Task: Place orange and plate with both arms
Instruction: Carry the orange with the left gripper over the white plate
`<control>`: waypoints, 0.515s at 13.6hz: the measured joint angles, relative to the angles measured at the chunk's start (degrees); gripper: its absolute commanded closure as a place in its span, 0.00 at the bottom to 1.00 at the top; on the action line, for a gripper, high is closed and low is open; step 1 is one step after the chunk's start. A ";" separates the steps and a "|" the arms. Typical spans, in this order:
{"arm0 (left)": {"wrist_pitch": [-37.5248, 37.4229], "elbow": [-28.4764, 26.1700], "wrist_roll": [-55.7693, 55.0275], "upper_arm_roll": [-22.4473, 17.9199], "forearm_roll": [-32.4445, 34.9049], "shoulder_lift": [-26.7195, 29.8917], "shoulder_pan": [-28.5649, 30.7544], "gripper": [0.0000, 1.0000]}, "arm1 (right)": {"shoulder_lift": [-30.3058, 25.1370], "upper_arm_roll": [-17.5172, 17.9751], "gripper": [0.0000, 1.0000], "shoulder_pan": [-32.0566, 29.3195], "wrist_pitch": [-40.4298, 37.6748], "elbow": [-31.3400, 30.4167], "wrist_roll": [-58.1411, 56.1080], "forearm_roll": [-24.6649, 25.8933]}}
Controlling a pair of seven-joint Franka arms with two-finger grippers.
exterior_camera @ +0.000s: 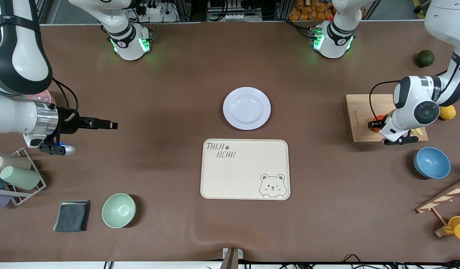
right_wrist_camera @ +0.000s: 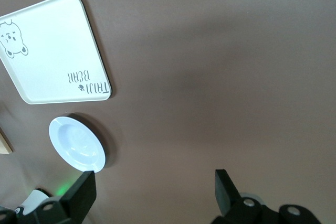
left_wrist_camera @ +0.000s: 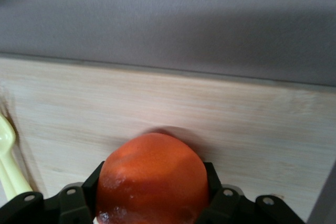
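The left end effector [exterior_camera: 375, 123] is down over the wooden board [exterior_camera: 359, 112] at its arm's end of the worktop [exterior_camera: 170, 93], its fingers [left_wrist_camera: 218, 203] clamped on either side of the orange [left_wrist_camera: 152, 182], which looks to be resting on the board. The right end effector [exterior_camera: 112, 124] hangs with its fingers [right_wrist_camera: 79, 198] spread apart above bare worktop at the other end, waiting. Between the two lies the plate [exterior_camera: 246, 108], with the cream bear tray [exterior_camera: 245, 170] just beside it, nearer the front camera.

Reddish orange [left_wrist_camera: 152, 179] on wooden board; pale empty plate [exterior_camera: 246, 108] mid-table, upright.
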State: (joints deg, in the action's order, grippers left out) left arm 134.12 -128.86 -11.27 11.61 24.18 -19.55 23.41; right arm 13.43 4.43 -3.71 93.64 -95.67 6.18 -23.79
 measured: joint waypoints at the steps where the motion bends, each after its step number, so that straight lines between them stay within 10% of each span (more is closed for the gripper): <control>1: -0.06 0.17 0.00 0.99 0.01 0.86 0.00 0.90 | 0.06 -0.02 0.00 -0.18 0.00 0.00 0.00 -0.09; 7: -11.35 1.92 -6.91 16.83 -2.70 8.52 -0.25 0.90 | 0.46 -0.14 0.00 -0.66 0.00 0.00 -0.02 -0.40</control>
State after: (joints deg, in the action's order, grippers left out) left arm 122.78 -126.94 -18.18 28.44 21.48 -11.03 23.16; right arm 13.89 4.29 -4.37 93.64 -95.67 6.16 -24.19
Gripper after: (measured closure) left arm 0.256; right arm 0.000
